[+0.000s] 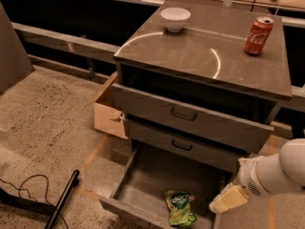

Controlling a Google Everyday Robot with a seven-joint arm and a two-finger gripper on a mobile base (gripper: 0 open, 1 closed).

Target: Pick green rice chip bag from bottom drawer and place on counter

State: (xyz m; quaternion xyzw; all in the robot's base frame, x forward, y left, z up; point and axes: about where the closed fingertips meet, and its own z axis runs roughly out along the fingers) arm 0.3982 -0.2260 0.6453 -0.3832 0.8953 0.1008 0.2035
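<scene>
The green rice chip bag (180, 208) lies flat in the open bottom drawer (143, 190), near its front edge. My gripper (228, 199), a pale yellowish tip on the white arm, hangs at the drawer's right side, a little right of and above the bag, apart from it. The counter (190, 51) is the glossy grey-brown cabinet top with a curved light reflection.
A white bowl (175, 19) and a red soda can (258, 36) stand on the counter. Two upper drawers with dark handles (183, 114) sit partly pulled out. A cardboard box (110, 112) stands left of the cabinet. A black pole (62, 199) and cable lie on the floor.
</scene>
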